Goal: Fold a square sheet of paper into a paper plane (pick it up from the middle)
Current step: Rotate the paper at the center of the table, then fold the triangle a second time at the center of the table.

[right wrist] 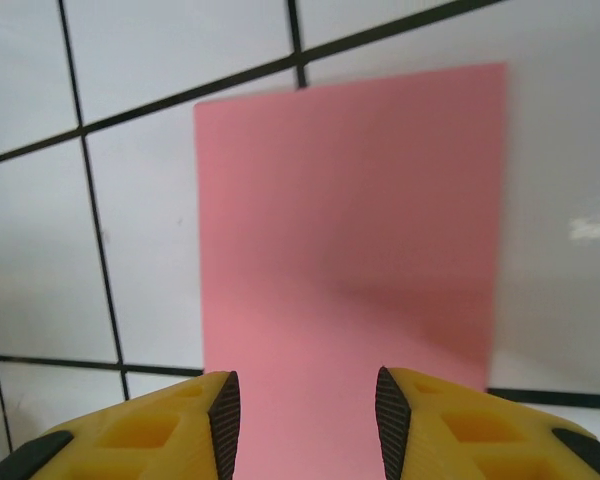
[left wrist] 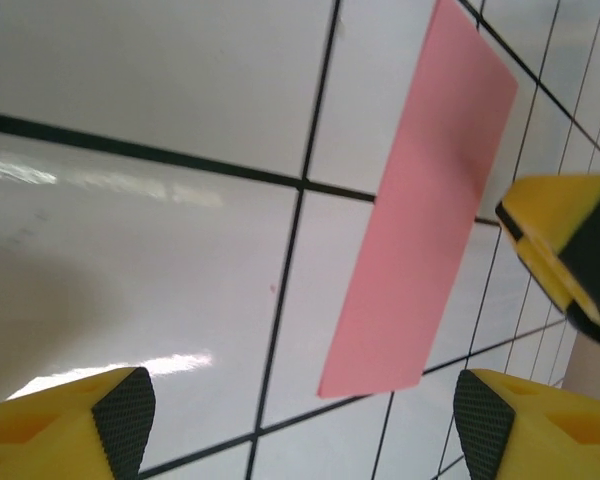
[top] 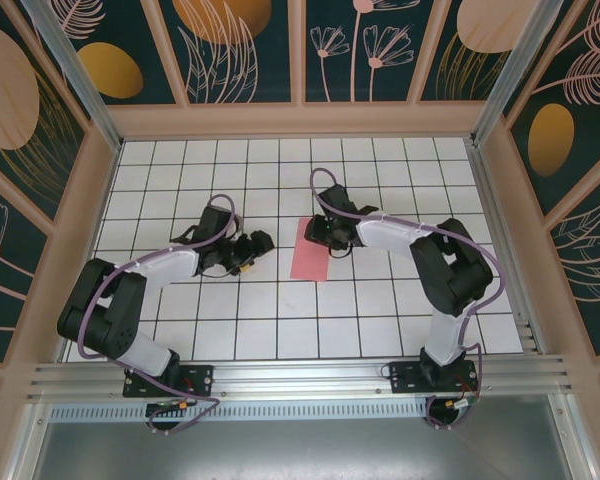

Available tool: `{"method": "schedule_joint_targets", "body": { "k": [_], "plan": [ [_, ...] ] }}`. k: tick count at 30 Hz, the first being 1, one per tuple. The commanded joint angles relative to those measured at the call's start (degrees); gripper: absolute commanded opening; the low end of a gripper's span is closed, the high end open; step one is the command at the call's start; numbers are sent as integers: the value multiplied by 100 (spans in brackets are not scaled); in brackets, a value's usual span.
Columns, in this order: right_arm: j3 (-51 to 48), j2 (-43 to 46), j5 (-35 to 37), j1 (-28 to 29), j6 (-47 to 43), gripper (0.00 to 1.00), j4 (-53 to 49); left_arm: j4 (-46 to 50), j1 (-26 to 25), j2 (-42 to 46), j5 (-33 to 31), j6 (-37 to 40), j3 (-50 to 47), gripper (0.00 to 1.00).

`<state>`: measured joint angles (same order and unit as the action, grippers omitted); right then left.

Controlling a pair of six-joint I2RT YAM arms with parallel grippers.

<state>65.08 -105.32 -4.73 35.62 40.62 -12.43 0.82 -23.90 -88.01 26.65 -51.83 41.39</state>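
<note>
The paper (top: pixel 308 252) lies flat on the gridded table (top: pixel 280 330) as a narrow pink rectangle, longer than it is wide, between the two claws. The left claw (top: pixel 254 246) sits low over the tiles just to the paper's left, apart from it. In its wrist view its two yellow fingers (left wrist: pixel 120 420) stand wide apart at the bottom corners, with bare tile and a black grid line between them and nothing pinched, so it is open. The paper is ahead of this claw and off toward the finger on the view's right, running slantwise away. Its near short edge lies just beyond the gap, and no fingertip of this claw touches it. A yellow, black-padded finger (left wrist: pixel 552 212) of the other claw shows at that view's right edge, beside the paper's long side. Seen from above, the right claw (top: pixel 322 234) is over the paper's far end, on its right side. In its wrist view its fingers (right wrist: pixel 195 425) stand partly apart, and the paper fills the gap between them. The sheet spreads forward from the tips, flat, its far corner crossing a grid line. Nothing is clamped between the pads, so this claw is open too, though narrower than the left. A soft shadow falls on the paper just ahead of the tips; whether the tips press on the sheet I cannot tell.
</note>
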Motion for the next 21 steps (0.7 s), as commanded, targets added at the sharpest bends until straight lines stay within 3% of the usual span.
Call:
{"method": "schedule_joint_targets", "body": {
  "k": [1, 7, 21],
  "plan": [
    [-11, -158, 30, -114, -129, 44, -38, -231, -233, -94, 86, -338, 137, 81],
    [-117, -457, -463, -270, -197, 43, 225, -554, -519, -367, 270, -612, 224, 81],
    [-905, -457, -833, -661, 239, 43, 642, -803, -868, -656, 457, -921, 345, 81]
  ]
}}
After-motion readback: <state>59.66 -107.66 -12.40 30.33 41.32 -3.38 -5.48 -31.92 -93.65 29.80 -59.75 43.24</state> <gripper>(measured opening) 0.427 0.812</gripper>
